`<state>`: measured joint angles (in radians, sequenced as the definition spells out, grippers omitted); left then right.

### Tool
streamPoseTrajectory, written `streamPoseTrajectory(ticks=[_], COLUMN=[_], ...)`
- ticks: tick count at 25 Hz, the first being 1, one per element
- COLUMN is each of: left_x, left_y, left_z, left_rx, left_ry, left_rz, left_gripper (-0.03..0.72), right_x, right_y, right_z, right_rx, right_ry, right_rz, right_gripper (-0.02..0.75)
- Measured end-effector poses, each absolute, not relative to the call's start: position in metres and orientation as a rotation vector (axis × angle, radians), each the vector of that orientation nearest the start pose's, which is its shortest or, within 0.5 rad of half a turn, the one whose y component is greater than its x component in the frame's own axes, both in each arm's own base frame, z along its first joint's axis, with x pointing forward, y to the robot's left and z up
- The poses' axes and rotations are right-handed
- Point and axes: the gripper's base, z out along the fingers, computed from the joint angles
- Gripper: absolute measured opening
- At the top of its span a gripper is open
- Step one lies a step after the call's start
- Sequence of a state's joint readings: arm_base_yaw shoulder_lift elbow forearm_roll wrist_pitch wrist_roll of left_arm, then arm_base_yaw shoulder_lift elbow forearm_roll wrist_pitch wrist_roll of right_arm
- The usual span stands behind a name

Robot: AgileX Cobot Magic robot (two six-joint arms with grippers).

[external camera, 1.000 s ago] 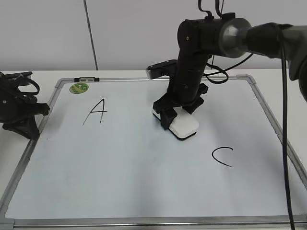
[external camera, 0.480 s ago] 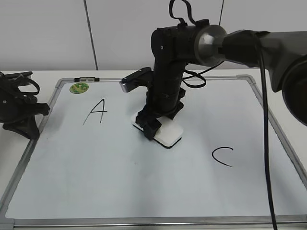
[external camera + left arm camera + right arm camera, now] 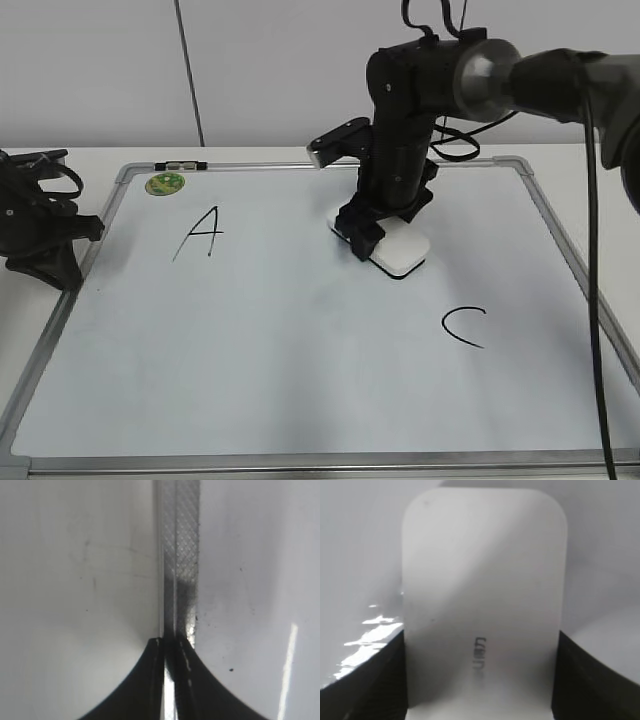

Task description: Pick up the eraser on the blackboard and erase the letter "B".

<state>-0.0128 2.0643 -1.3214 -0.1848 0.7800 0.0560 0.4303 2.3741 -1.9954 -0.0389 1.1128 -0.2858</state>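
The right arm (image 3: 420,90) has swung the eraser (image 3: 398,250) back rightward across the blackboard (image 3: 300,380), between "A" (image 3: 203,232) and "C" (image 3: 463,327). No "B" remains visible. Right fingers (image 3: 375,675) clamp the eraser; left fingers (image 3: 150,680) rest together.

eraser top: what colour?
White, with small grey print; the right wrist view shows the eraser best.
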Motion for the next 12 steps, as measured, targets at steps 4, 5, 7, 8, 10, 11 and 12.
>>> streamPoseTrajectory(ticks=[4,5,7,8,10,11,12], left_x=[0.3926,0.3926,0.3926,0.3926,0.3926,0.3926,0.3926], left_y=[-0.0168,-0.0168,-0.0168,-0.0168,-0.0168,-0.0168,-0.0168], left_z=[0.1287,0.1287,0.1287,0.1287,0.1287,0.1287,0.1287], left_rx=[-0.081,-0.081,-0.081,-0.081,-0.081,-0.081,-0.081], left_ry=[2.996,2.996,2.996,2.996,2.996,2.996,2.996], left_rz=[-0.204,-0.204,-0.204,-0.204,-0.204,-0.204,-0.204], left_gripper=[0.008,0.008,0.008,0.008,0.008,0.008,0.008], right_x=[0.4533,0.4532,0.4530,0.4527,0.4517,0.4510,0.4498], right_y=[0.1910,0.1912,0.1917,0.1923,0.1946,0.1962,0.1982], right_z=[0.1506,0.1506,0.1506,0.1506,0.1506,0.1506,0.1505], right_rx=[-1.022,-1.020,-1.017,-1.013,-1.006,-1.005,-1.013], right_ry=[2.787,2.788,2.790,2.792,2.796,2.796,2.798], right_rz=[-0.043,-0.043,-0.034,-0.022,0.005,0.017,0.017], right_gripper=[0.545,0.545,0.545,0.545,0.545,0.545,0.545])
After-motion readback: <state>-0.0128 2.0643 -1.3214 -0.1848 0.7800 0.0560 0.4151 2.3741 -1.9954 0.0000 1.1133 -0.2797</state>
